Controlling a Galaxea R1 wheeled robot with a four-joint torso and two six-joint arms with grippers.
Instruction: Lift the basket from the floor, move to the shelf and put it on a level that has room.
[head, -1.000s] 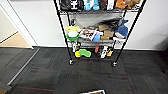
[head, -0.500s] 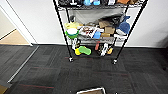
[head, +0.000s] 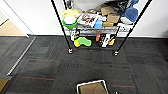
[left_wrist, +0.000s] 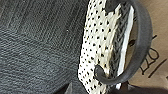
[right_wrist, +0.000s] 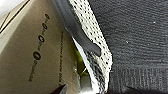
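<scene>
Basket (head: 92, 85) low in head view, well short of shelf (head: 100, 27); brown cardboard box (head: 93, 89) inside it. Bare carpet floor (head: 75, 65) between basket & shelf. Shelf tiers crowded w/ boxes, green bowl (head: 69, 23), yellow-green sponge (head: 83, 41) at base. Grippers' grip state: can't tell.

The floor (head: 45, 62) is showing dark grey carpet tiles crossed by thin red stripes, with tan wood (head: 10, 28) at its far left edge. The shelf (head: 60, 23) is standing black against a white wall (head: 35, 15). The basket (left_wrist: 96, 50) is showing cream-white weave dotted with dark holes, under a dark grey rim (left_wrist: 117, 53) and handle (left_wrist: 142, 40). The brown cardboard box (right_wrist: 27, 60) inside is carrying dark round print.
</scene>
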